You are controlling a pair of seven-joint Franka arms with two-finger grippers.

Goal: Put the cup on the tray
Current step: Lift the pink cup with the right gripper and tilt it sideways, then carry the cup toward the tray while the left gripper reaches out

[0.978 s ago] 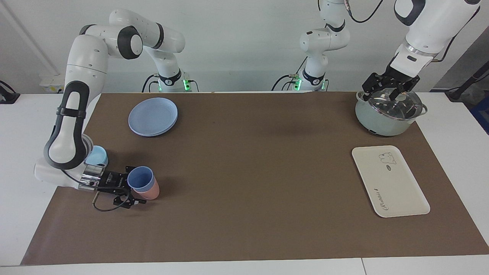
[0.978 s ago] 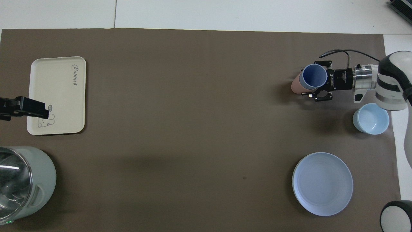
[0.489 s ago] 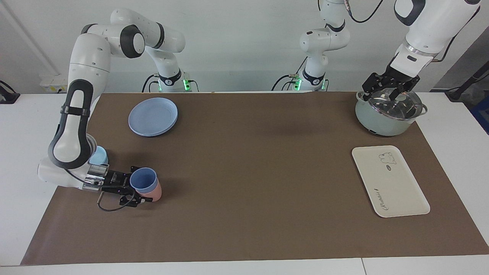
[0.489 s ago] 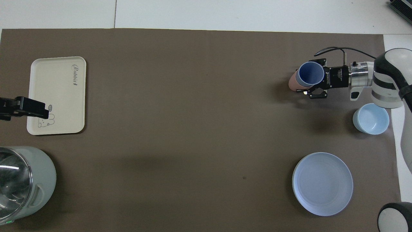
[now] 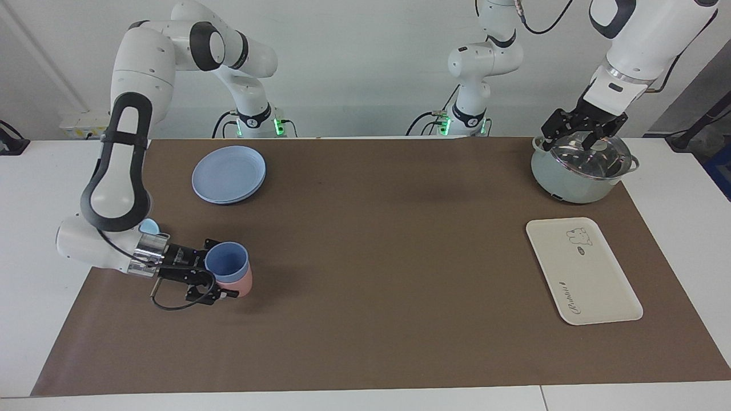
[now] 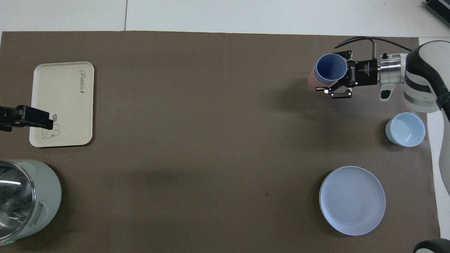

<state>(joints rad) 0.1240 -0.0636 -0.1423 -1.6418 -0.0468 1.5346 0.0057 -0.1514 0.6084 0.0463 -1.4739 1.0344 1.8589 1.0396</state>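
The right gripper [image 5: 220, 281] lies level with its fingers clamped on the cup [image 5: 227, 262], which sits nested in a pink cup [image 5: 240, 282], at the right arm's end of the table. A bowl [image 6: 405, 129] is near it, closer to the robots, and a plate [image 5: 229, 173] closer still. The tray [image 5: 582, 270] lies bare, well apart at the left arm's end. The left gripper [image 5: 582, 135] waits over the tray; I cannot tell its fingers' state
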